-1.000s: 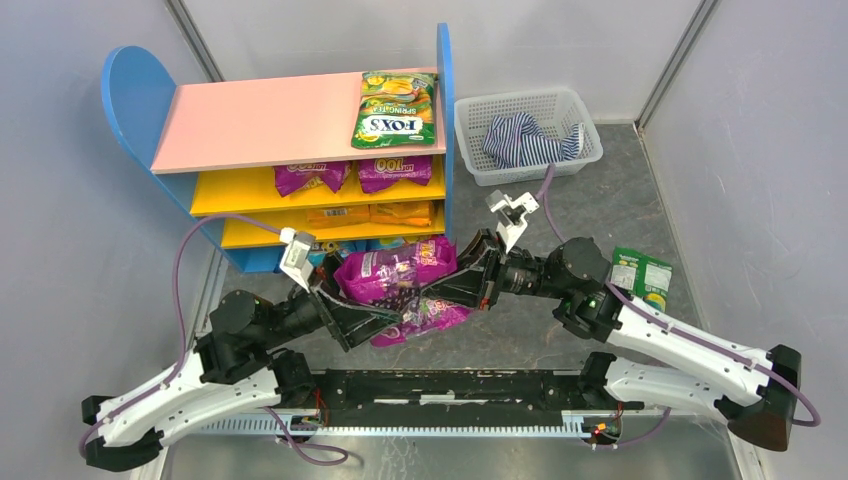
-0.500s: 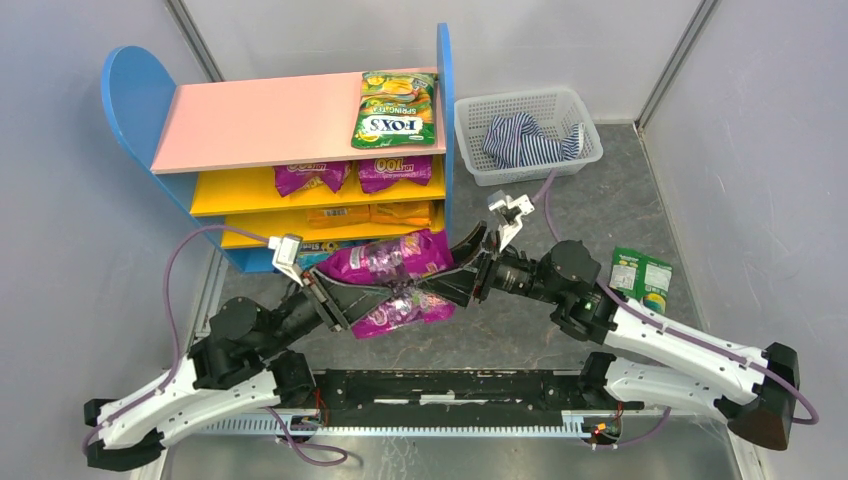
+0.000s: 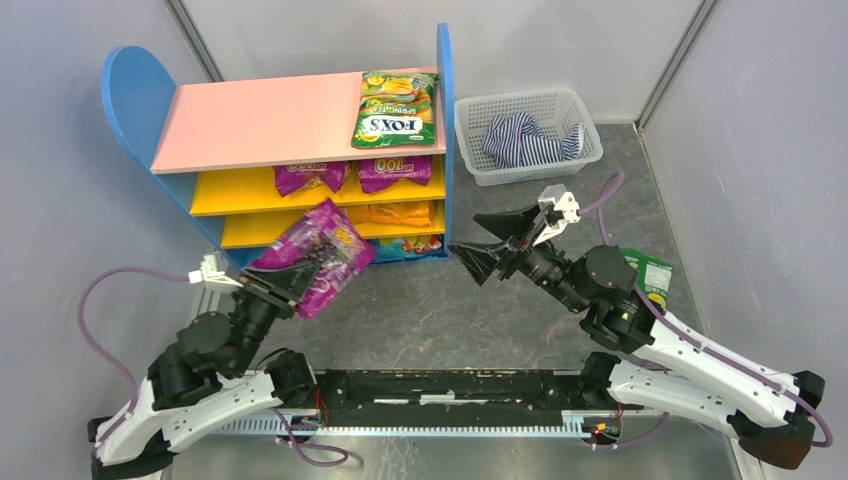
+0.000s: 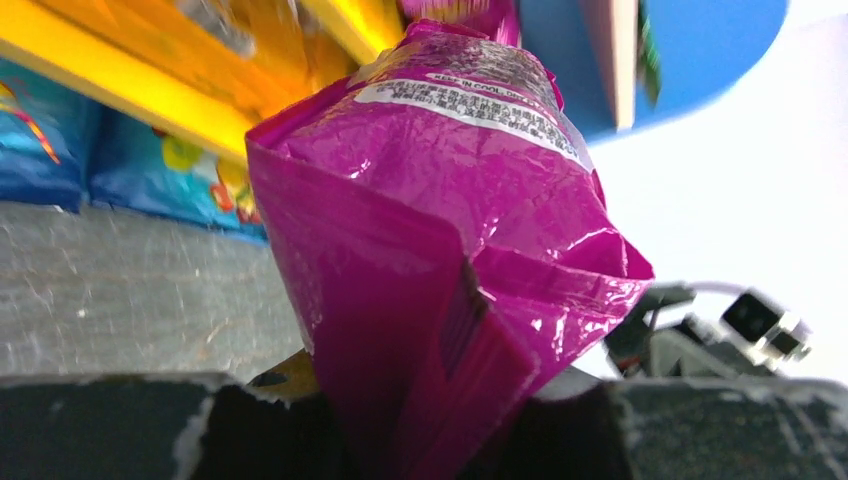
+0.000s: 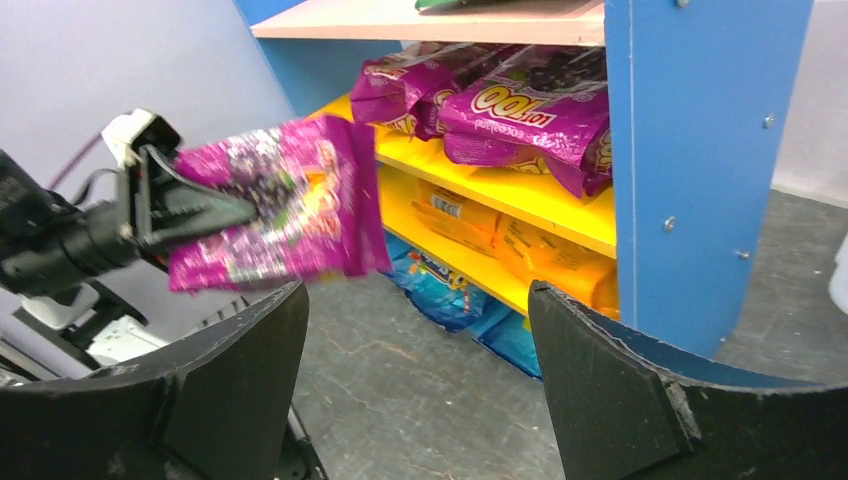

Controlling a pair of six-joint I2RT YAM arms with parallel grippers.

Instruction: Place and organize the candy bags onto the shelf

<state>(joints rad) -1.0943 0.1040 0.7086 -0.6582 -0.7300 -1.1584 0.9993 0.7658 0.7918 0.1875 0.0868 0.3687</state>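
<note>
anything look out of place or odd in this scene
One green candy bag lies on the floor by the right arm, apart from the shelf where the others sit. A striped cloth is bunched in the white basket. The left claw holds a purple bag tilted in mid-air.

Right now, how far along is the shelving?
Done: a FOX'S bag on top of the shelf; shelved purple bags, orange bags and blue bags below. In hand: left gripper holds a purple bag; right gripper open, empty. Left: a green bag lies off the shelf.
</note>
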